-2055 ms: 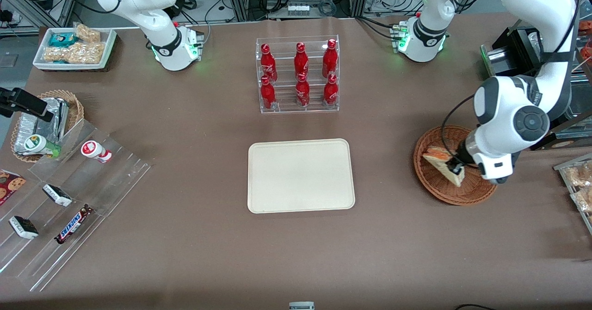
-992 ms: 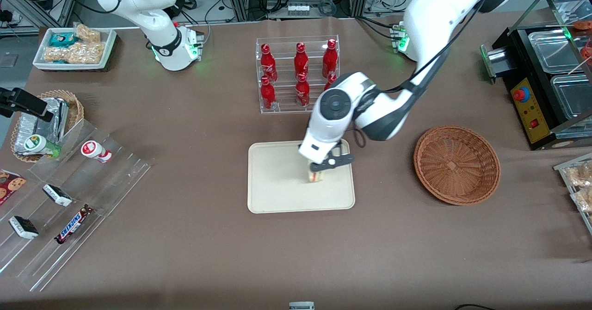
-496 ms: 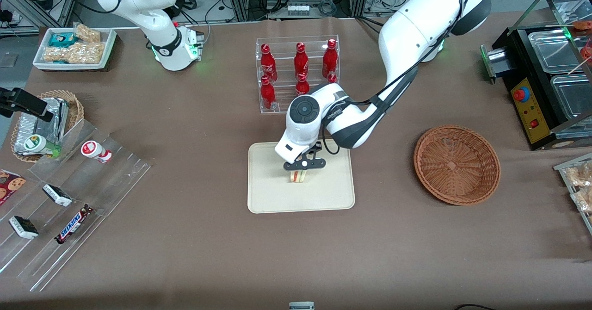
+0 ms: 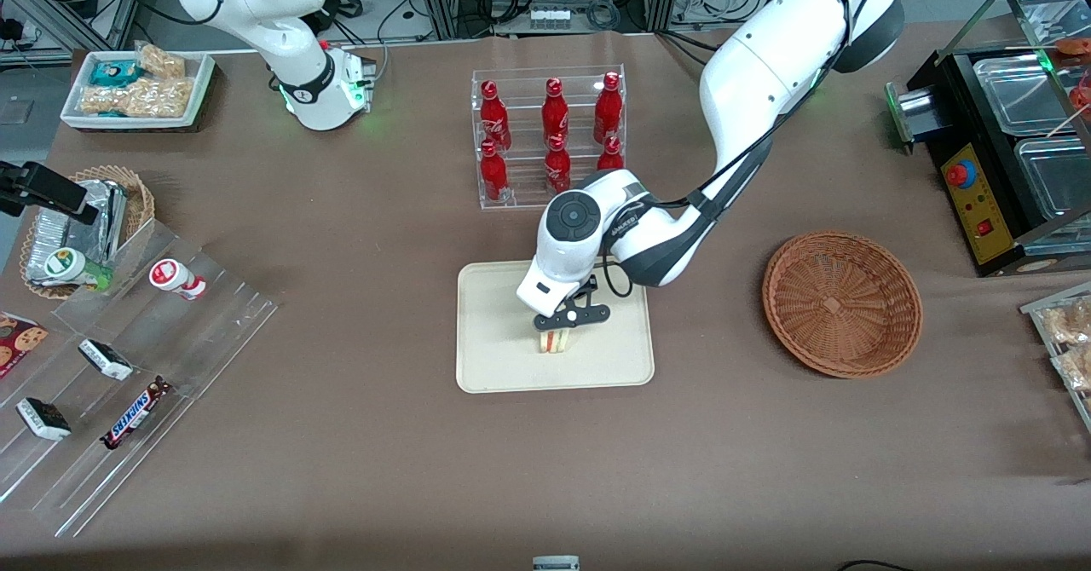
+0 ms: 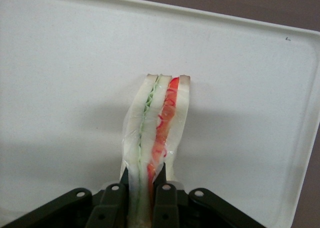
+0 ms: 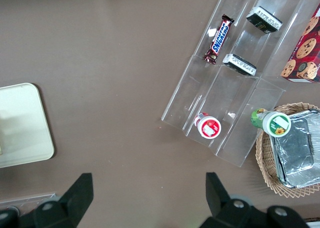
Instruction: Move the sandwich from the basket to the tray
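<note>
The gripper pinches the sandwich over the smooth cream tray. The wedge hangs on edge, its long layered side pointing away from the fingers.

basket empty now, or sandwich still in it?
Empty: the basket shows only bare wicker. The sandwich stands on edge over the tray, pinched by the hand.

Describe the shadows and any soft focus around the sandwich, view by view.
Left wrist view: the sandwich, clamped in the pincer, throws soft grey shadows across the tray; the finger mounts look slightly blurred. Front view: only a faint shadow shows on the tray beside the sandwich.
</note>
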You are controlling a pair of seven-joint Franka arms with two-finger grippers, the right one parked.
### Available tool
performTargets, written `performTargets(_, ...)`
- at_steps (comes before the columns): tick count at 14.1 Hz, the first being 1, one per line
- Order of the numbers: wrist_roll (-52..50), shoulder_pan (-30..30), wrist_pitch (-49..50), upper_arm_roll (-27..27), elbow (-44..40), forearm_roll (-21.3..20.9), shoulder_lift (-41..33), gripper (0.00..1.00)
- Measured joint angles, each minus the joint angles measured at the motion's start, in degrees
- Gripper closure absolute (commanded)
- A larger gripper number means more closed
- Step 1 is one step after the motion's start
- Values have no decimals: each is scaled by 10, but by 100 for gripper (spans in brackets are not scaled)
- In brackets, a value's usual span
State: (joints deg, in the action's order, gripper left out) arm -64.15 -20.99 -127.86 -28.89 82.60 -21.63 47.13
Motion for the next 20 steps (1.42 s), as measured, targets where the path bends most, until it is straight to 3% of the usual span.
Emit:
performTargets(5,-7,0,8,0,-22,-1,-18,0)
performTargets(9,11,15,124,0,-32,9,-110,0)
performTargets(12,78,67,223,1,-21,59,-187,0)
performTargets(17,200,186,230,2,70,109,-269,0)
performTargets(20,224,217,230,2,118,113,-314,0)
